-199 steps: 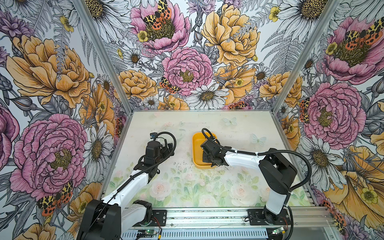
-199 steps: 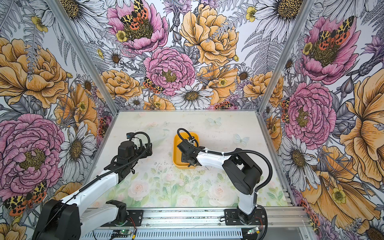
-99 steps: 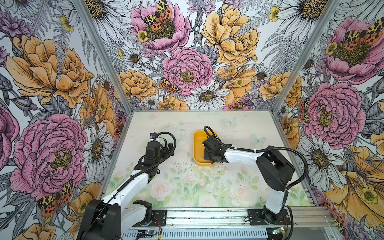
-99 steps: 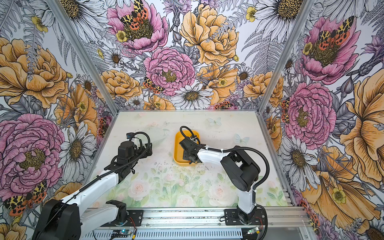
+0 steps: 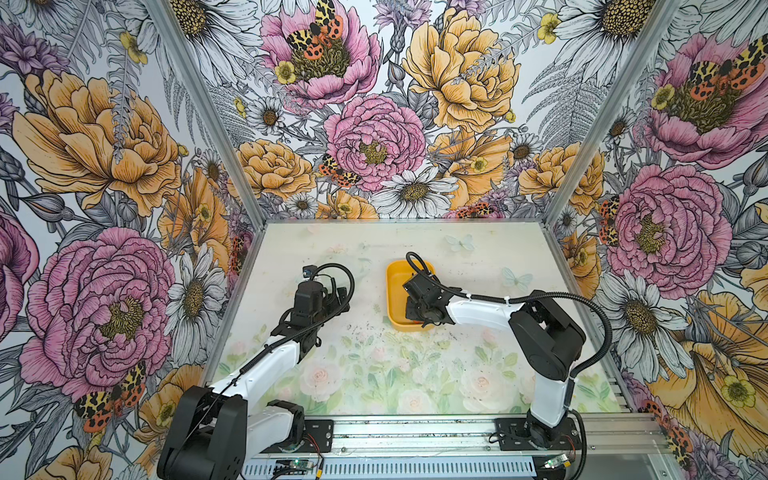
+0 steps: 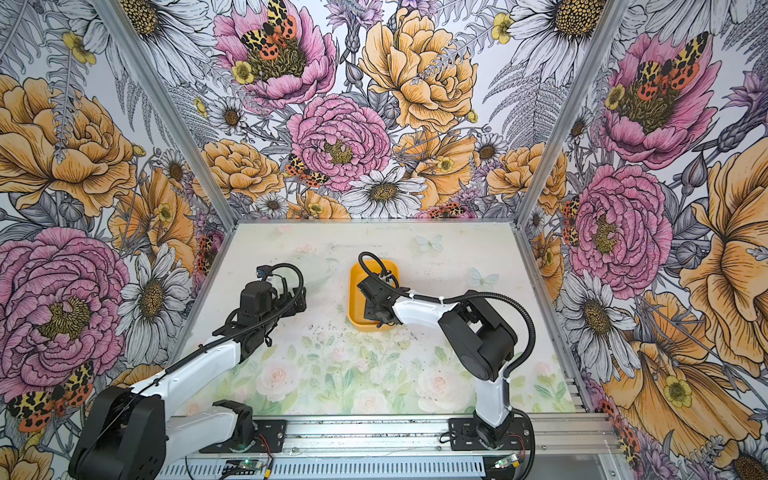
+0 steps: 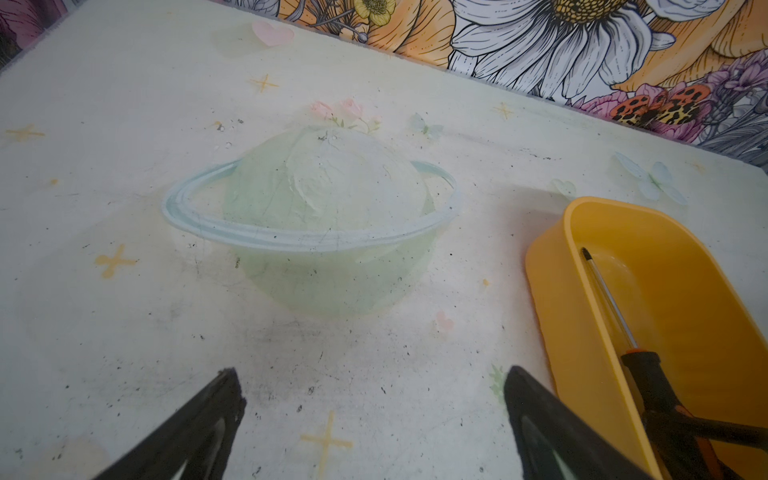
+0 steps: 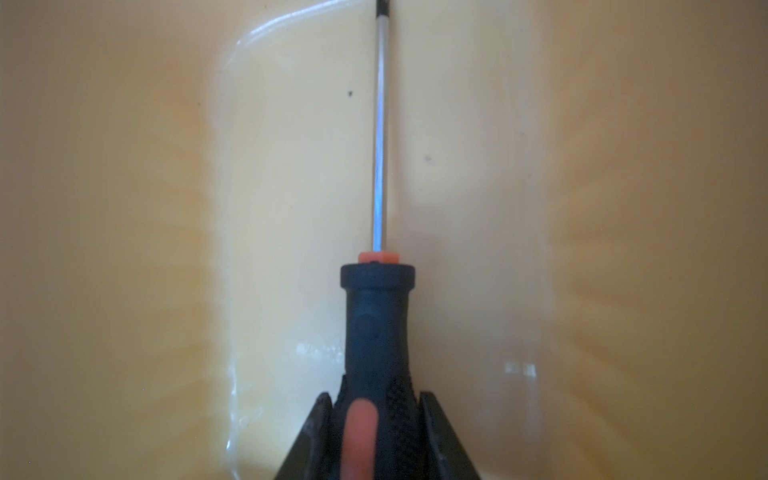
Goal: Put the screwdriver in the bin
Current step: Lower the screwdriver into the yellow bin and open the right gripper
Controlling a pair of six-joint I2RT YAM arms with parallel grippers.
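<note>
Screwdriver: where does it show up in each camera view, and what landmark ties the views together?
Both top views: covered by the right gripper over the yellow bin; I can't make it out.
Left wrist: the screwdriver runs along the bin's inside, handle held.
Right wrist: centred, handle clamped in the right gripper, shaft pointing ahead.
Shared landmark: the yellow bin.

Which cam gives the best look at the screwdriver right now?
Right wrist: screwdriver fills the frame, shaft to handle, right end effector shut on it. Left wrist shows it inside the bin, handle partly hidden. In both top views the end effector hides it.
</note>
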